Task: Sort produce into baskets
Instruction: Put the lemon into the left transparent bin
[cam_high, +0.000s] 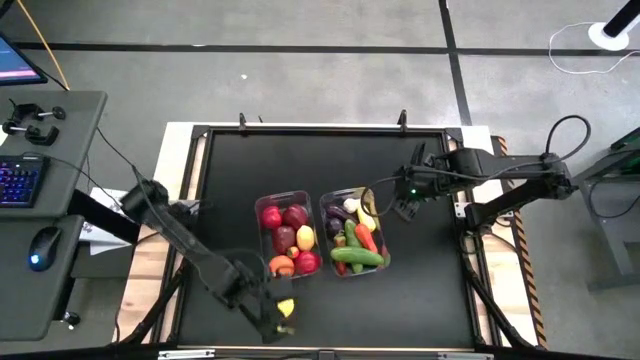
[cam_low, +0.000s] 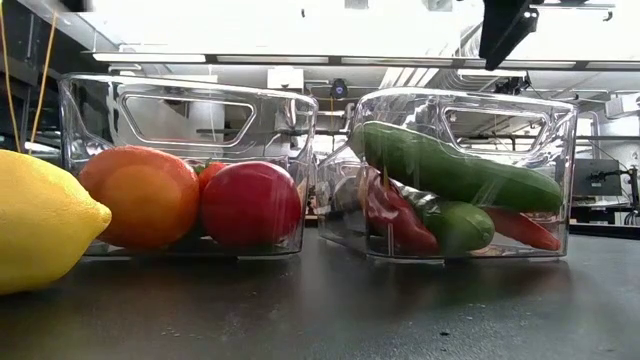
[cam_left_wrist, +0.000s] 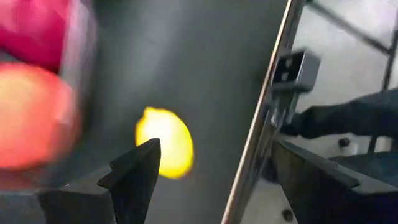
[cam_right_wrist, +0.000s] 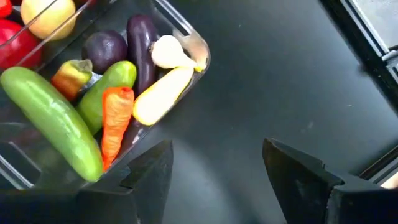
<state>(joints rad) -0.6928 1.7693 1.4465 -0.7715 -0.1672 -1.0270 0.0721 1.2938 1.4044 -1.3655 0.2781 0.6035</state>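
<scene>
My left gripper (cam_high: 272, 318), fingers spread and empty, hovered beside the last loose lemon (cam_high: 286, 307) near the table's (cam_high: 420, 300) front edge, positioned for pickup toward the fruit basket (cam_high: 288, 234), while my right gripper (cam_high: 405, 203), also open, waited beside the vegetable basket (cam_high: 353, 232), evidently finished there.

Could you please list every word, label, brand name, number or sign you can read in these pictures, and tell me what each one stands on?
None: no readable text shows in any view.
The two clear bins and the produce, such as the loose lemon, carry no labels.
The monitor at the high view's top left edge shows only coloured blur, too small to read.
The keyboard keys glow, but their legends are too small to read.
</scene>
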